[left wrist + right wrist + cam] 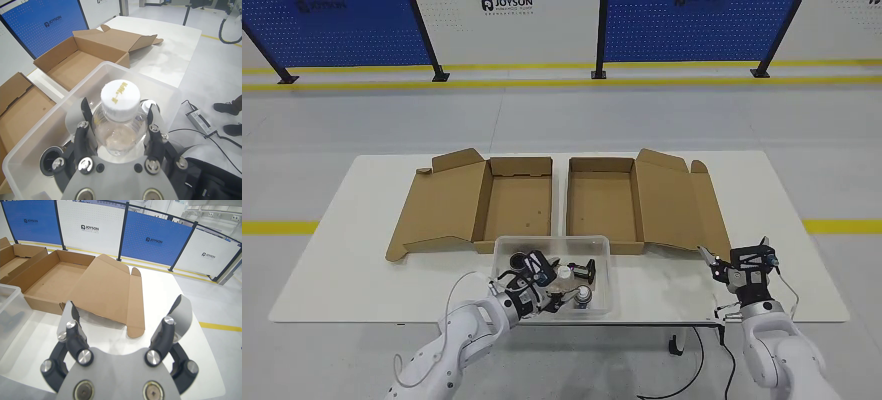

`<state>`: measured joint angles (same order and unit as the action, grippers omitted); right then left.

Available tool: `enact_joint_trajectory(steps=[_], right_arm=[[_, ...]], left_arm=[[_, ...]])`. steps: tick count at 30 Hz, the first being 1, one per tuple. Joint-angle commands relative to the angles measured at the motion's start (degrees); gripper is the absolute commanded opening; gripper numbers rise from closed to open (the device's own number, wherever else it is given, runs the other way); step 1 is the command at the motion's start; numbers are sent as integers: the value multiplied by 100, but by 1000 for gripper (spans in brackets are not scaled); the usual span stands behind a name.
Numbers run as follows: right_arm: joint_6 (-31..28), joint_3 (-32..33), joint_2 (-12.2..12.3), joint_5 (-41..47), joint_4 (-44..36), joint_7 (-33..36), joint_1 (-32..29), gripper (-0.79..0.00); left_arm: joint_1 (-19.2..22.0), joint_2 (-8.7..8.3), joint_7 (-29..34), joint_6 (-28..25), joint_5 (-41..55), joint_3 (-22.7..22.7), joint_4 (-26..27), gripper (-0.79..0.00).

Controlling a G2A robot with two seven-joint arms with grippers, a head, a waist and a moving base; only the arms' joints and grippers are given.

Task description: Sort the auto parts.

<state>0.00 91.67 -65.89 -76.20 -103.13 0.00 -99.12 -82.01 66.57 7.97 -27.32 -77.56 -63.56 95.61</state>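
My left gripper [118,111] is closing on a clear plastic bottle [121,130] with a white cap [120,97], in the clear plastic bin [143,77]. In the top view that gripper [539,275] sits at the bin's [552,241] near left part, among several dark parts [587,270]. A black cylindrical part [49,160] lies in the bin beside the fingers. My right gripper [124,311] stands open with nothing between its fingers, above bare table right of the bin, also seen in the top view [739,262].
Two open cardboard boxes lie behind the bin: the left box [517,205] and the right box [600,205], each with its lid flap spread outward. The right box's flap [111,289] lies just ahead of my right gripper. A power brick with cables [200,120] lies on the floor.
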Motion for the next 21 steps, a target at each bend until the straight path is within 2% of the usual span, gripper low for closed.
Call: enact_joint_trajectory(steps=[1,8,11,12,21], right_arm=[[0,0,0,0,0,0,0,0],[0,0,0,0,0,0,0,0],[0,0,0,0,0,0,0,0],[0,0,0,0,0,0,0,0],[0,0,0,0,0,0,0,0]], left_arm=[[3,0,-9,-3,10,6,-13,-406],[33,1,-71,29,-6,23,-57,-536],[41,3,-95,47,-3,32,-53,-702],[43,3,-106,48,-5,35,-52,-785],[33,-9,-233,43,25,-17,-18,-785]])
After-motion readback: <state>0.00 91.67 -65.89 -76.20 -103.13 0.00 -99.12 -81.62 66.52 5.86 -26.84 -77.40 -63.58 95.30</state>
